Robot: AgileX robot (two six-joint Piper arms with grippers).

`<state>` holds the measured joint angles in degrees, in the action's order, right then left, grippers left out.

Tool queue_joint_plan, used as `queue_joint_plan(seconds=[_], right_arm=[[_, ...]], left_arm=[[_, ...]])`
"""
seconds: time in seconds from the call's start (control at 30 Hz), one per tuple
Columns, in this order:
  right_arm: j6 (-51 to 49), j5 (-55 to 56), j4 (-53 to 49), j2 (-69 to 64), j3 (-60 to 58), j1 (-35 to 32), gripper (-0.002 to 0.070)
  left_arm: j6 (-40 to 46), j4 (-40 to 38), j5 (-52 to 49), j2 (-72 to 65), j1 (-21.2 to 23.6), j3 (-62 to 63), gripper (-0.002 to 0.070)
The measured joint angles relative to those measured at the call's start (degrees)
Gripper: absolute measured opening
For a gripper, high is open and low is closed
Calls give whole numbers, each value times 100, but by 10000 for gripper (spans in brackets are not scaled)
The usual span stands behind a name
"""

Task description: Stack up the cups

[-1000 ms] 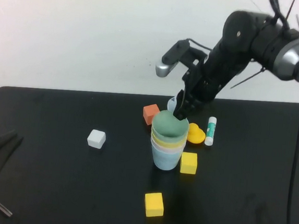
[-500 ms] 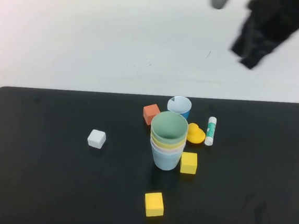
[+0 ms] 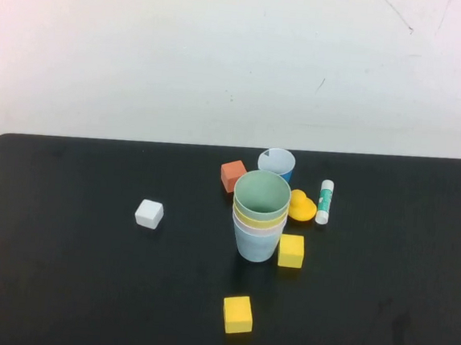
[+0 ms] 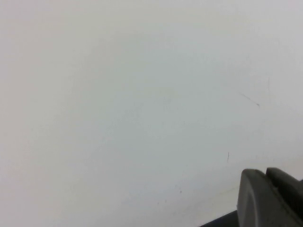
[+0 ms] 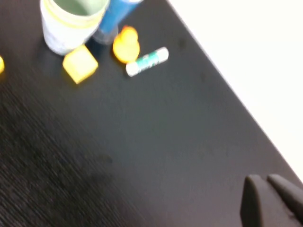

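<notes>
The four cups stand nested in one upright stack point(image 3: 259, 219) at the middle of the black table point(image 3: 59, 287): pale green point(image 3: 262, 193) on top, then yellow, pink and light blue point(image 3: 255, 246) at the bottom. The stack also shows in the right wrist view point(image 5: 71, 21). Neither arm appears in the high view. My left gripper point(image 4: 263, 189) is shut and empty, facing the white wall. My right gripper point(image 5: 266, 191) is shut and empty, raised over the table's right part, well away from the stack.
A small dark blue cup point(image 3: 276, 163), a yellow duck point(image 3: 300, 206) and a glue stick point(image 3: 325, 202) lie behind and right of the stack, an orange cube behind and left of it. Yellow cubes sit at its right point(image 3: 291, 250) and front point(image 3: 237, 314). A white cube point(image 3: 148, 214) lies left.
My right arm let go at the green cup's rim, rose and left the high view to the upper right. The left arm also left the view. The stack has not moved.
</notes>
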<state>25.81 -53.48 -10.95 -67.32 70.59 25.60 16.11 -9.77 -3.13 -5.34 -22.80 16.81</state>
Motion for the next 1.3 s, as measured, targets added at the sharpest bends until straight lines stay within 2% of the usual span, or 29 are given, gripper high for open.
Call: queue_joint_plan(seconds=[0.27, 0.57, 0.8, 1.3], right_arm=[[-66, 1287, 308, 2146, -2639, 0, 0], [-473, 1411, 458, 3977, -4455, 0, 0], [-473, 1390, 491, 4384, -4892, 0, 0], [-473, 1390, 491, 4407, -4929, 0, 0]], left_arm=[[0, 30, 0, 456, 0, -545, 1], [0, 30, -299, 458, 0, -969, 1], [0, 30, -622, 458, 0, -1319, 1], [0, 30, -1929, 468, 0, -1464, 1]])
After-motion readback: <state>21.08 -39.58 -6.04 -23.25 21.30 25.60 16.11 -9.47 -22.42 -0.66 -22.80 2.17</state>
